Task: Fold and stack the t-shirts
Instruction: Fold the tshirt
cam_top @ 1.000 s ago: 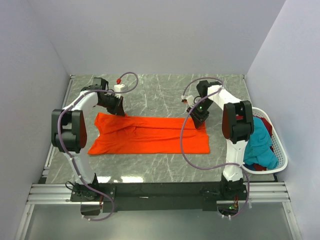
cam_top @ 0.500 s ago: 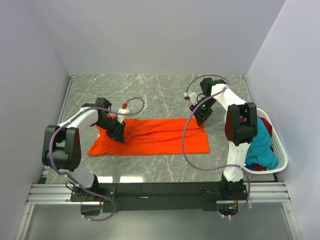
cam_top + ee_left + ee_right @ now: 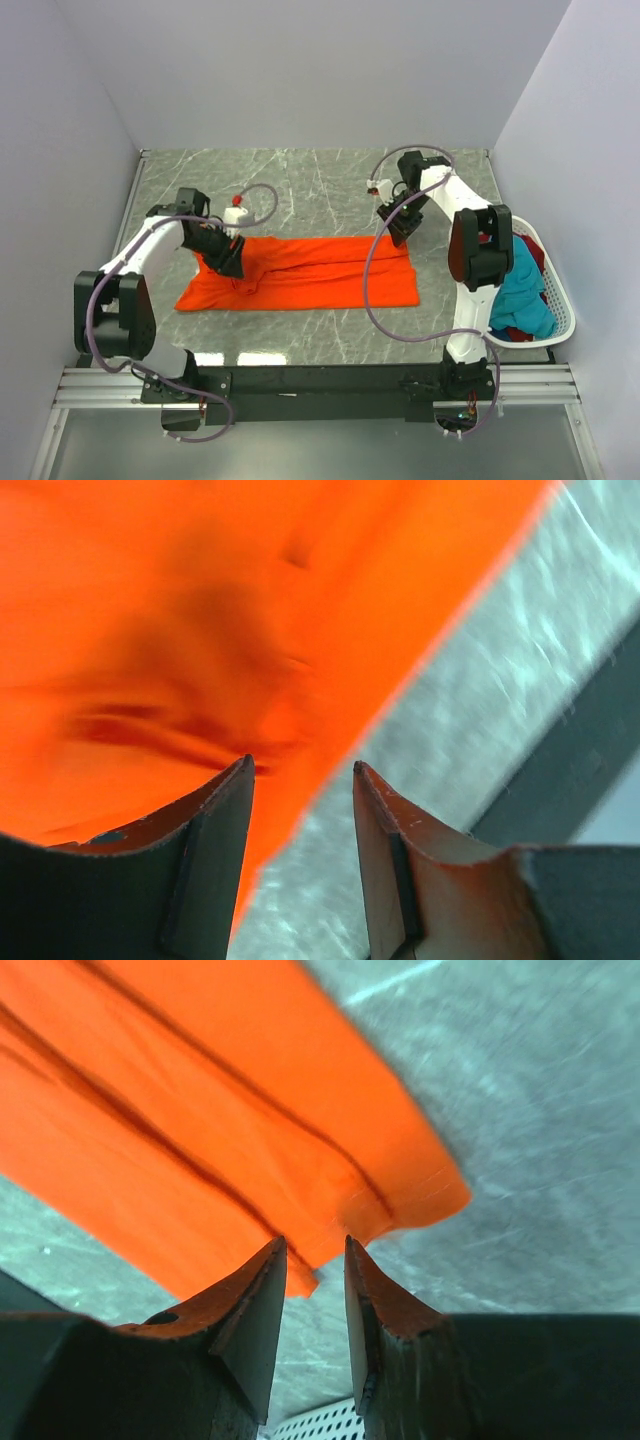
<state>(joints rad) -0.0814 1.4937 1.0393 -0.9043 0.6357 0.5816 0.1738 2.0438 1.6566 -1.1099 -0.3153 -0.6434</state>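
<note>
The bright orange t-shirt [image 3: 310, 272] lies on the marble table as a long band folded lengthwise. My left gripper [image 3: 228, 258] hovers over its left part. In the left wrist view that gripper [image 3: 300, 765] is open, with the shirt's edge [image 3: 200, 630] and bare table under the gap and nothing between the fingers. My right gripper [image 3: 400, 224] is at the shirt's far right corner. Seen from the right wrist, it [image 3: 315, 1242] stands open just above that corner [image 3: 400, 1190], holding nothing. More t-shirts, teal [image 3: 522, 290] and dark red [image 3: 531, 252], sit in the basket.
A white plastic basket [image 3: 562, 300] stands at the table's right edge beside the right arm, and its perforated wall [image 3: 310, 1426] shows low in the right wrist view. Grey walls close in the table at back and sides. A black rail runs along the near edge.
The left gripper brought the shirt's far left part toward the near side, then opened and let it go. The right gripper drew back a little from the shirt's right corner.
</note>
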